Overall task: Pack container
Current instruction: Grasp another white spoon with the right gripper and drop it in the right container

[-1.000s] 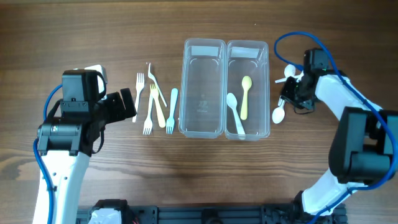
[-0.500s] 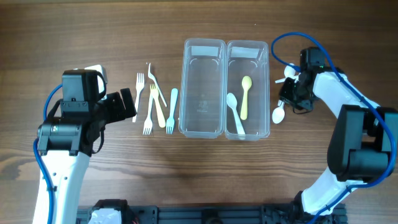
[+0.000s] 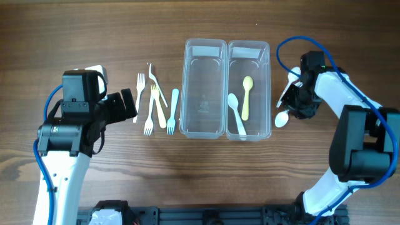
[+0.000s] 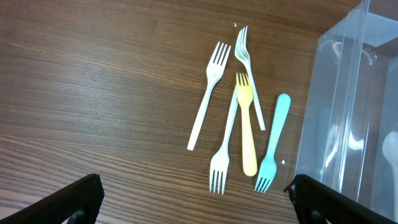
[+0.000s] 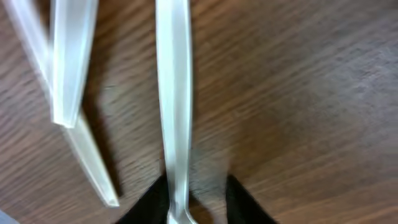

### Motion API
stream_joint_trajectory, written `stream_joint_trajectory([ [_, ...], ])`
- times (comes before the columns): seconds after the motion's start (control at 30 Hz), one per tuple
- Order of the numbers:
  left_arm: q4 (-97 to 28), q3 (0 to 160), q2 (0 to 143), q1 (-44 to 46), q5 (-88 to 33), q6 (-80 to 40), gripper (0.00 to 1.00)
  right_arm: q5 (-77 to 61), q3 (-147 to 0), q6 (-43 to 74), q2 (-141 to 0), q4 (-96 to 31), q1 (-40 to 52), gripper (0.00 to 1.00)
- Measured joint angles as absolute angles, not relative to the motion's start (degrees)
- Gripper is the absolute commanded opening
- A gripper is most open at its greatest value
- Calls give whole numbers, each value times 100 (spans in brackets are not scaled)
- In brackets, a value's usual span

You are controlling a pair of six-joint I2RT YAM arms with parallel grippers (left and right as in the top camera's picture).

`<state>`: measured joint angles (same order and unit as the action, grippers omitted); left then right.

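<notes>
Two clear containers stand side by side at the table's middle. The left container (image 3: 203, 87) holds nothing, while the right one (image 3: 249, 87) holds a yellow spoon (image 3: 247, 97) and a white spoon (image 3: 236, 115). Right of them lies another white spoon (image 3: 281, 117) with my right gripper (image 3: 289, 107) down over it. In the right wrist view its handle (image 5: 174, 93) runs between the dark fingertips (image 5: 149, 202), against the left one, with a gap on the right. My left gripper (image 4: 199, 205) hangs wide open near several forks (image 4: 245, 124).
The forks (image 3: 156, 103), white, yellow and blue, lie in a loose row left of the containers. Two more pale spoon handles (image 5: 68, 62) lie beside the one between my right fingers. Bare wooden table (image 3: 187, 169) stretches along the front.
My right gripper has slid a little toward the table's front along the white spoon and its jaws have narrowed. The spoon's bowl has shifted slightly. The left arm has stayed still.
</notes>
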<state>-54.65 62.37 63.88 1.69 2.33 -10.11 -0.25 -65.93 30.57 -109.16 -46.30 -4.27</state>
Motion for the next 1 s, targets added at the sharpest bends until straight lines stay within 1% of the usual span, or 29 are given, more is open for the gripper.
stream_joint_trajectory([
  [0.07, -5463, 6237, 6386, 169, 233, -1011, 100, 43, -6591, 3103, -10919, -4650, -432, 15],
  [0.13, -5463, 6237, 6388, 169, 233, -1011, 100, 71, -6584, 3105, -10919, -4641, -432, 6],
  [0.17, -5465, 6237, 6388, 169, 233, -1011, 100, 93, -6580, 3103, -10919, -4622, -432, 4],
  [0.37, -5463, 6237, 6388, 169, 233, -1011, 100, -86, -6611, 2703, -10910, -4401, -464, 5],
  [0.5, -5465, 6237, 6388, 169, 233, -1013, 100, -792, -6617, 2412, -10637, -4324, -462, 4],
  [0.57, -5463, 6237, 6388, 169, 233, -1011, 100, -1190, -6619, 2268, -10001, -4322, -447, 4],
  [0.67, -5461, 6237, 6388, 169, 233, -1011, 100, -1575, -6722, 2104, -8600, -4263, -266, 4],
  [0.77, -5465, 6237, 6388, 169, 233, -1011, 100, -1772, -6853, 1962, -7474, -4206, 215, 4],
  [0.83, -5465, 6237, 6388, 169, 233, -1011, 100, -1796, -6866, 1916, -7338, -4198, 543, 5],
  [0.93, -5461, 6237, 6388, 169, 233, -1011, 100, -1584, -6766, 1911, -7682, -4038, 1009, 5],
  [1.0, -5465, 6237, 6388, 169, 233, -1011, 100, -1459, -6672, 1911, -8176, -3874, 1085, 14],
])
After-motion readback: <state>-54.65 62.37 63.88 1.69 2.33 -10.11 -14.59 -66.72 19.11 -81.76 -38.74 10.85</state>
